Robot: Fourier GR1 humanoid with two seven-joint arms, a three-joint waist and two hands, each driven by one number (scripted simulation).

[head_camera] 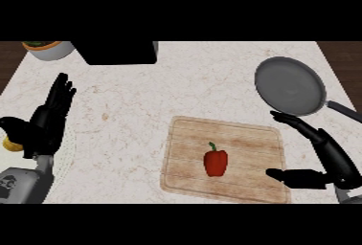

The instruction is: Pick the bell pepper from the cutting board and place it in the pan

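Pepper point(216, 162) lies flat on the cutting board point(247, 141), a bit below the board's middle, green stem point(211, 145) pointing away from us. Nothing touches it. We'd judge it light, hollow and stiff-skinned, but smooth and waxy, so it could slip or roll out of a shallow pinch. Not fragile. Best hold, as we see it, is across the fat body: thumb one side, fingers the other. The stem is too thin to trust.

Right hand point(331, 155) is just off the board's right edge, spread wide and holding nothing. Its fingers angle up toward the pan and the thumb tip sits over the board's edge. The pepper is apart from it, to its left. We read this as the reach, with the grasp not yet made.

Pan point(286, 83) sits past the board's far right corner, near but not touching, handle point(344, 110) running off right. Nothing in it. The rim looks low, so clearing it should be easy.

Left hand point(44, 127) rests at the left edge, fingers straight and up, holding nothing. Something yellow point(10, 142) shows beside it; we can't tell what. Bowl point(51, 51) at the far left corner holds something green and orange, cut off by the view. Black box point(117, 52) is beside it. All are well apart from the pepper-to-pan path.
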